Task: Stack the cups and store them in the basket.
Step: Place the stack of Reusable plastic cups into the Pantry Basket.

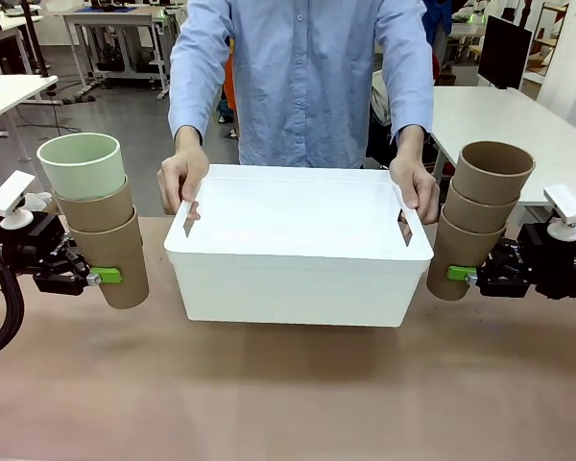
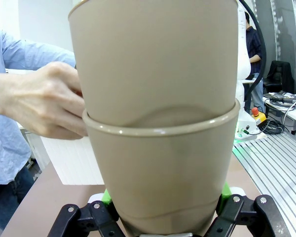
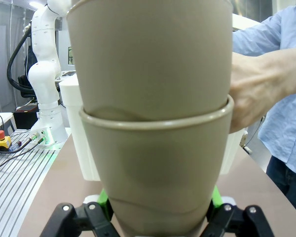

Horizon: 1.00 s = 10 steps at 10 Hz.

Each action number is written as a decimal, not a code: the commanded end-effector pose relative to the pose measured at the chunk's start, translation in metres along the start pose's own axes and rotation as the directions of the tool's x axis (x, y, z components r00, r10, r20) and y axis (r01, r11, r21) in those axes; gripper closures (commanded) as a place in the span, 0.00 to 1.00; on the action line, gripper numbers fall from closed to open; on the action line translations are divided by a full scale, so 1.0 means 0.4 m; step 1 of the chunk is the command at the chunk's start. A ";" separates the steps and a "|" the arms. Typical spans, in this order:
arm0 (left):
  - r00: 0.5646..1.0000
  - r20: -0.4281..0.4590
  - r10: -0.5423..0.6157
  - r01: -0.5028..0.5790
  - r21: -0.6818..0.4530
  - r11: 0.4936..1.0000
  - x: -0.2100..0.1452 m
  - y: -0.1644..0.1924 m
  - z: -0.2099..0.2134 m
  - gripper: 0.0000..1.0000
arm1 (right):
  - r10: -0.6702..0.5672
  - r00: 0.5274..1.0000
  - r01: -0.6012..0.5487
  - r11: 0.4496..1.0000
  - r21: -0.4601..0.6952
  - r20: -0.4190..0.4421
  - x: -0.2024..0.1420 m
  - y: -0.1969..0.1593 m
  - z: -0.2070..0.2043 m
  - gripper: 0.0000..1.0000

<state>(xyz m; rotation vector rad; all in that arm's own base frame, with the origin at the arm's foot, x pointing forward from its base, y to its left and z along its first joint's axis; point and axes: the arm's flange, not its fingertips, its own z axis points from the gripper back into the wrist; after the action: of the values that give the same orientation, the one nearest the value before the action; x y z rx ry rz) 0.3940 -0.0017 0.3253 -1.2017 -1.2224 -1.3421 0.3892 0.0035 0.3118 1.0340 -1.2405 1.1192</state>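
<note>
1. Front view: the left gripper [image 1: 104, 277], black with green pads, is clamped on a tan-brown tapered matte cup [image 1: 120, 254], the bottom one of a stack of three.
2. Above this gripper's fingers a second tan-brown cup [image 1: 98, 207] is nested in the first, and a pale mint green cup [image 1: 82, 165] sits on top. The stack tilts so that its mouth leans away from the middle.
3. The right gripper [image 1: 464, 275] is closed on the lowest brown tumbler [image 1: 454, 250] of another stack. A middle brown tumbler [image 1: 477, 211] and a top brown tumbler [image 1: 495, 171] rise above its fingers, also leaning outward.
4. Between the two grippers the white rectangular plastic basket [image 1: 298, 283] is held up above the brown table [image 1: 288, 394], just beside the right gripper's stack and a little apart from the left one.
5. A person in a blue shirt [image 1: 302, 77] grips the basket's rim, one hand [image 1: 180, 181] on the left gripper's side, the other hand [image 1: 415, 187] on the right gripper's side.
6. Left wrist view: the green pads press both sides of the held cup, with the person's hand beyond it.
</note>
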 end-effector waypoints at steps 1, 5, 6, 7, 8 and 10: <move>1.000 0.006 -0.015 0.015 -0.004 1.000 0.010 -0.002 -0.003 0.15 | 0.019 1.000 -0.019 1.000 -0.011 0.010 0.007 -0.003 -0.001 0.15; 1.000 0.006 -0.015 0.015 -0.004 1.000 0.010 -0.002 -0.003 0.15 | 0.019 1.000 -0.019 1.000 -0.011 0.010 0.007 -0.003 -0.001 0.15; 1.000 0.006 -0.015 0.015 -0.004 1.000 0.010 -0.002 -0.003 0.15 | 0.019 1.000 -0.019 1.000 -0.011 0.010 0.007 -0.003 -0.001 0.15; 1.000 0.006 -0.015 0.015 -0.004 1.000 0.010 -0.002 -0.003 0.15 | 0.019 1.000 -0.019 1.000 -0.011 0.010 0.007 -0.003 -0.001 0.15; 1.000 0.006 -0.015 0.015 -0.004 1.000 0.010 -0.002 -0.003 0.15 | 0.019 1.000 -0.019 1.000 -0.011 0.010 0.007 -0.003 -0.001 0.15; 1.000 0.006 -0.015 0.015 -0.004 1.000 0.010 -0.002 -0.003 0.15 | -0.013 1.000 0.012 0.999 -0.033 -0.025 0.073 0.012 0.019 0.15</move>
<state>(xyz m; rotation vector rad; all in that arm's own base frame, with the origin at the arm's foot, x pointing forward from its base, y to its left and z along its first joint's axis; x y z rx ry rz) 0.3940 -0.0018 0.3253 -1.2017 -1.2223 -1.3421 0.3901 0.0015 0.3150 1.0239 -1.2367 1.1158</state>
